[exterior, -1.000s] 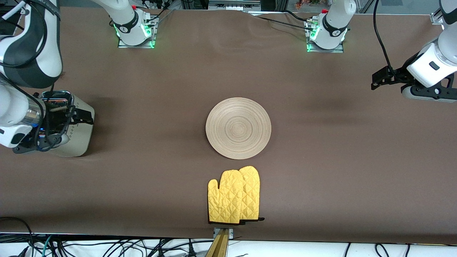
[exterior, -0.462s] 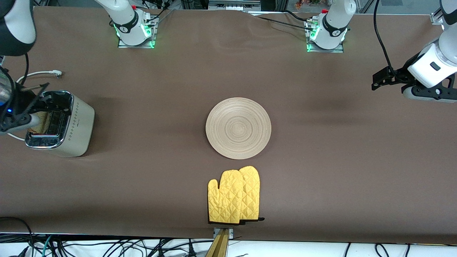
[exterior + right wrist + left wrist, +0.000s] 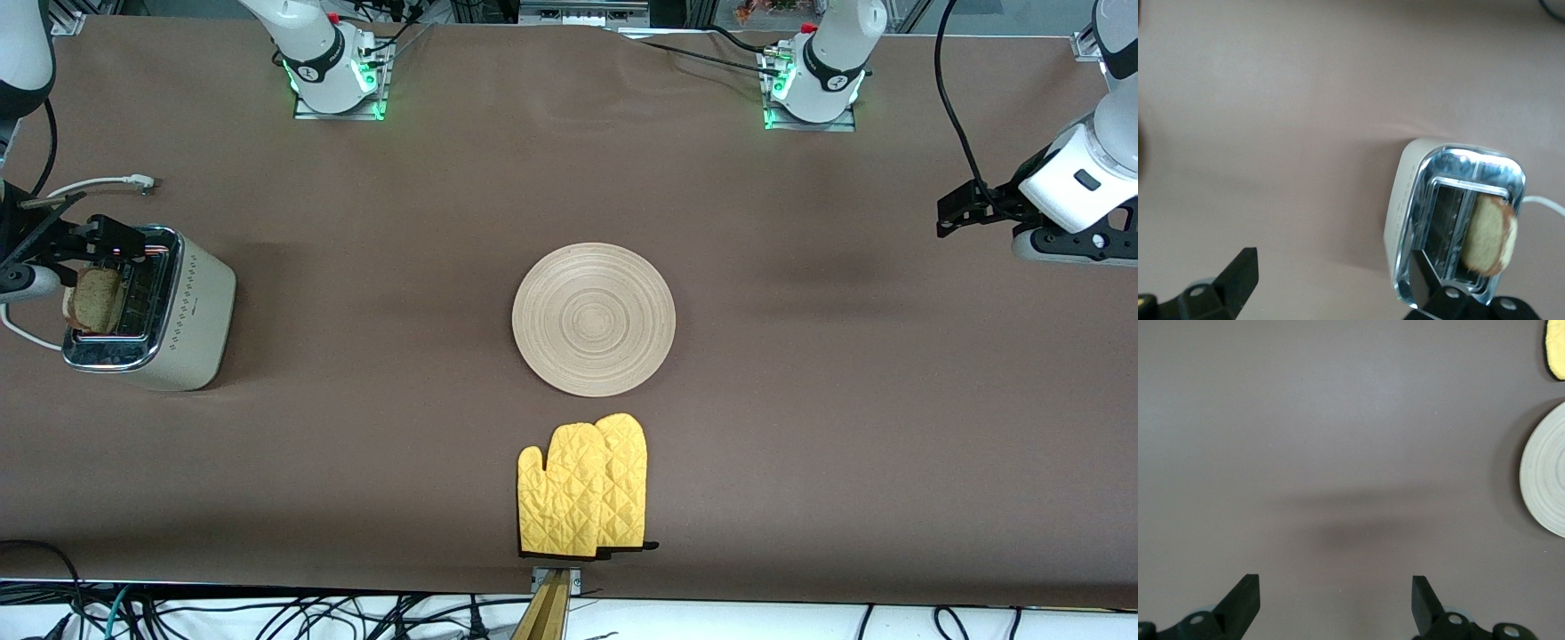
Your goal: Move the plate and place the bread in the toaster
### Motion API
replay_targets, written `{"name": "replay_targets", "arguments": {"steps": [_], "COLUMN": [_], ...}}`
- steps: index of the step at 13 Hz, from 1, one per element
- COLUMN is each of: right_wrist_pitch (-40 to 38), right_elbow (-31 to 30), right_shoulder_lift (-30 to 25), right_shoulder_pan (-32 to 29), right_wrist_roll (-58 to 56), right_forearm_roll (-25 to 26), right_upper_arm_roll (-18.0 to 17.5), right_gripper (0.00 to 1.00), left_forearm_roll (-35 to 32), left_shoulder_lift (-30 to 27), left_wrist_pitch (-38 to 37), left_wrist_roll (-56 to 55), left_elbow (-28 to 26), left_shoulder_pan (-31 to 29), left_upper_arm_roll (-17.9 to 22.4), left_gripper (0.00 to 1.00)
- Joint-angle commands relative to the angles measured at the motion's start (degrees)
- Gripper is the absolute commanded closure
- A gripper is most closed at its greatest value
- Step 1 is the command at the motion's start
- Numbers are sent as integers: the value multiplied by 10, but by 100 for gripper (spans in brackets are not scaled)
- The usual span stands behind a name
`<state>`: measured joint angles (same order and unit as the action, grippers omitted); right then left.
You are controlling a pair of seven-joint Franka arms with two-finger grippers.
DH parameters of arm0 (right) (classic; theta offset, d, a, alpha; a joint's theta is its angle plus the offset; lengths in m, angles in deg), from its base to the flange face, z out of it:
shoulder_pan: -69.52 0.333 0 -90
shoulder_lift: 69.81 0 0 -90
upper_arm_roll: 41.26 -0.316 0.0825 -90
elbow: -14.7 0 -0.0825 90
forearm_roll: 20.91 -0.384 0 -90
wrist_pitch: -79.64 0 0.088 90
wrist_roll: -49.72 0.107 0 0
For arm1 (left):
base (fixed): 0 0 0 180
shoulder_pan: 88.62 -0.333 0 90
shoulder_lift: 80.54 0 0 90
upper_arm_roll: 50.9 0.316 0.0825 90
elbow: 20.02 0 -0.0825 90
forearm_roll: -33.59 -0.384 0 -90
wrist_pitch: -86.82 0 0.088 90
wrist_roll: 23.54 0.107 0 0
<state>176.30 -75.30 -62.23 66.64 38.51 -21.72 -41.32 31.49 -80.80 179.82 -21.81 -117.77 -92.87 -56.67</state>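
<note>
You are seeing the right gripper (image 3: 53, 253) pulling up and away from the toaster (image 3: 169, 311) with its fingers apart, uncovering the bread (image 3: 96, 299) standing in the slot farther from the plate, while the left gripper (image 3: 965, 213) is drifting slightly outward.

No readable text is showing in any view. The cream-coloured two-slot toaster with chrome top (image 3: 182, 307), at the frame's left edge, is carrying a small dark mark on its side, too small to read.
</note>
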Motion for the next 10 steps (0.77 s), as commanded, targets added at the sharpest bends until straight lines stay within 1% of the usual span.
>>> {"name": "replay_targets", "arguments": {"steps": [1, 2, 3, 5, 6, 8, 9, 10], "right_wrist_pitch": [5, -1, -9, -14, -23, -34, -33, -33], "right_elbow": [-48, -48, -47, -37, -23, 3, 4, 5], "right_shoulder_lift": [-42, -43, -43, -36, -29, -13, -13, -10], "right_shoulder_pan": [-15, -15, -15, -15, -16, -12, -12, -12], "right_wrist_roll": [51, 64, 79, 80, 78, 79, 77, 77], "right_forearm_roll": [9, 10, 11, 10, 8, 11, 11, 11], "right_upper_arm_roll": [-28, -40, -42, -41, -38, -40, -40, -40], "right_gripper": [0, 0, 0, 0, 0, 0, 0, 0], "left_forearm_roll": [-16, -16, -15, -11, -22, -15, -23, -12], "left_shoulder_lift": [5, 5, 6, 6, 7, 6, 5, 7], "left_wrist_pitch": [-9, -9, -8, -9, -10, -9, -9, -5], "left_wrist_roll": [4, 4, 4, 5, 4, 5, 5, 6], "left_elbow": [16, 17, 17, 17, 17, 19, 19, 19], "left_shoulder_pan": [0, 0, 0, -1, 1, 2, 1, -1], "left_upper_arm_roll": [-4, -4, -3, 0, -5, -6, -6, -3], "left_gripper": [0, 0, 0, 0, 0, 0, 0, 0]}}
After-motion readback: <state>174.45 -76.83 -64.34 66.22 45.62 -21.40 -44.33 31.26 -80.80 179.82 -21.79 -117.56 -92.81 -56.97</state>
